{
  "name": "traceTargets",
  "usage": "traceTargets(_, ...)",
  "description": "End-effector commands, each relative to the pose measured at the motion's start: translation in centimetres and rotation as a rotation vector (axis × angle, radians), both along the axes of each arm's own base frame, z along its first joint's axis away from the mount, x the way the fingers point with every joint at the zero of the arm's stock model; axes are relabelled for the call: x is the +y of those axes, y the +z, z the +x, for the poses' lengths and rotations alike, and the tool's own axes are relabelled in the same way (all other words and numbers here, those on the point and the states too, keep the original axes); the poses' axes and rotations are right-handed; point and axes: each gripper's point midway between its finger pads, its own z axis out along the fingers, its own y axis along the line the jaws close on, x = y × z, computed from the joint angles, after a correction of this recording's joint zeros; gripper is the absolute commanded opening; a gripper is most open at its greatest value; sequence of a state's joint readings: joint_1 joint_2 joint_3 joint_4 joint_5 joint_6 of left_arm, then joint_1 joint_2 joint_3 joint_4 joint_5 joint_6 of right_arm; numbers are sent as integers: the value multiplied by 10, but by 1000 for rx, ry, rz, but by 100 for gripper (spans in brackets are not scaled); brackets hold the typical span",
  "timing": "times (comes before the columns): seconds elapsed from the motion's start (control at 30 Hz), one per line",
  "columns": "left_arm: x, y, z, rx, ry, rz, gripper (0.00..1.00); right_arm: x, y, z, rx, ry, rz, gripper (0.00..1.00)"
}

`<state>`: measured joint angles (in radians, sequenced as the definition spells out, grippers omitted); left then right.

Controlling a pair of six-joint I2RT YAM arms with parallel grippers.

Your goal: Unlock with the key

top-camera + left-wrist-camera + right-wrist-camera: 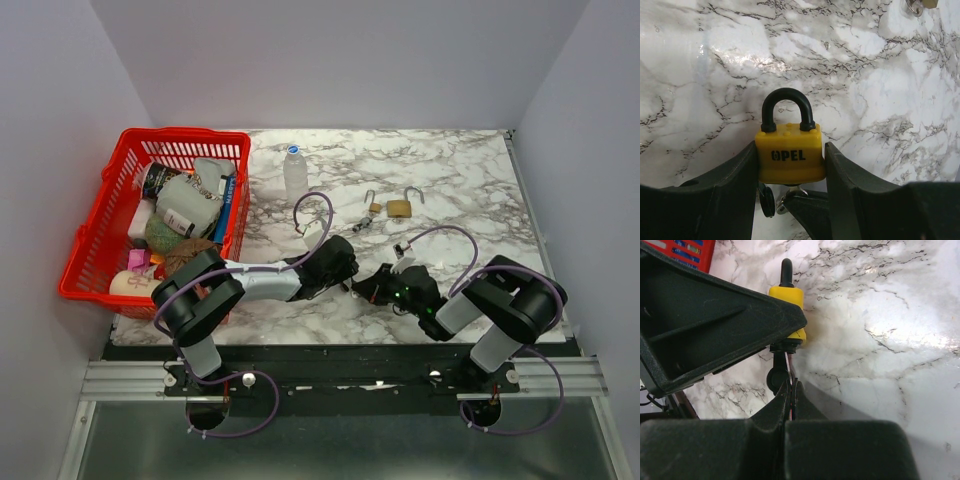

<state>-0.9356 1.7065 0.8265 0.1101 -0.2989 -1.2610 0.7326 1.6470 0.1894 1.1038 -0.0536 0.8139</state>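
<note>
A yellow padlock (pixel 790 155) marked OPEL, with a black shackle (pixel 786 102) seated in its body at both legs, sits squeezed between the fingers of my left gripper (pixel 790 148) just above the marble. From below, my right gripper (pixel 791 385) is shut on a thin key (pixel 789 362) whose blade runs up into the bottom of the padlock (pixel 788 295). A black-headed spare key (pixel 766 200) dangles beside it. In the top view the left gripper (pixel 342 262) and right gripper (pixel 384 282) meet at the table's near middle, and the lock is hidden between them.
A brass padlock (pixel 399 208) with a raised shackle, a smaller padlock (pixel 373 205) and loose keys (pixel 360 225) lie behind the grippers. A clear bottle (pixel 295 172) stands at the back. A red basket (pixel 92 232) full of items fills the left side.
</note>
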Motion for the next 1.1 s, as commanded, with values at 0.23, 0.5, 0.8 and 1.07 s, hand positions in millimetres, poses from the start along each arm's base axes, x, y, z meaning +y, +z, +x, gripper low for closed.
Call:
traceTargets(0.23,-11,-33,-67,152,-183,78,0,-12,51,49,-182,-170,45,1)
traceTargets(0.5,-14,-28,-68,149,-181,53,0,-2,50,54,-187,-146,63,1)
traceTargets(0.8,-13,-34,-75,162,-194,63,0,-9,55,57,-213,-184,59,1)
traceTargets(1.07,-15,-37,-84,168,-203,65,0,-9,66,66,-243,-217,77,1)
